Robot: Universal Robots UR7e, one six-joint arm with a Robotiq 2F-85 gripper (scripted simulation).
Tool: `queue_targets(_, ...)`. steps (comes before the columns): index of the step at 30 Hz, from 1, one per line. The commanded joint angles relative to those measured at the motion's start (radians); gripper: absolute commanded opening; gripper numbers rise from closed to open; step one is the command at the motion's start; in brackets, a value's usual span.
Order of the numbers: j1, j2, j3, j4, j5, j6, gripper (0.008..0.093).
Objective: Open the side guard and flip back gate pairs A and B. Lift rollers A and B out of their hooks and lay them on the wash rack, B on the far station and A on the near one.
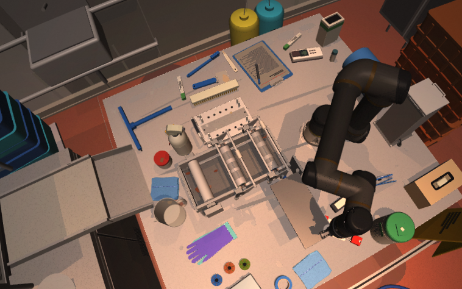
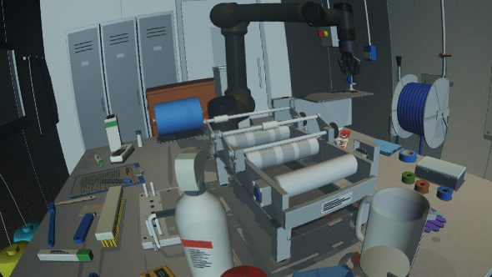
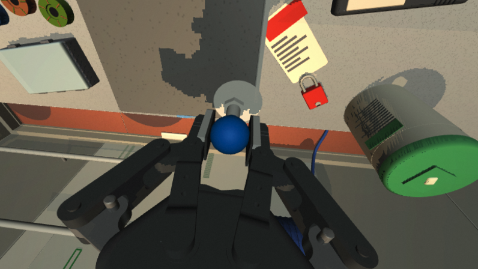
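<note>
A blue ball knob (image 3: 229,134) stands on a short stem at the outer edge of the side guard (image 1: 297,210), a flat grey panel swung out level from the machine's end, away from the frame. In the machine frame (image 1: 231,160) two striped rollers (image 1: 232,164) (image 1: 264,147) lie under thin gate bars, and a plain white roller (image 1: 200,180) lies at the other end. The perforated wash rack (image 1: 223,117) sits behind the frame. My gripper (image 3: 229,137) hangs over the guard's outer edge and is closed on the blue knob.
The table's edge runs just beyond the knob, with red floor below. A green-lidded canister (image 1: 395,227), a red padlock (image 3: 313,95) with its tag (image 3: 294,50) and a phone (image 1: 338,204) lie close by. A blue cloth (image 1: 312,269) and tape spools (image 1: 229,267) lie near the front.
</note>
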Motion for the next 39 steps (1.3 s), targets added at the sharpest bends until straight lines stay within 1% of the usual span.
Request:
queue_targets(1, 0.000, -0.001, -0.001, 0.000, 0.000, 0.000, 0.0080)
queue_targets(4, 0.000, -0.001, -0.001, 0.000, 0.000, 0.000, 0.0080)
queue_targets(26, 0.000, -0.001, -0.001, 0.000, 0.000, 0.000, 0.0520)
queue_targets(27, 0.000, -0.001, -0.001, 0.000, 0.000, 0.000, 0.0530)
queue_targets(36, 0.000, -0.001, -0.001, 0.000, 0.000, 0.000, 0.0530)
queue_targets(39, 0.000, -0.002, -0.012, 0.012, 0.000, 0.000, 0.0530)
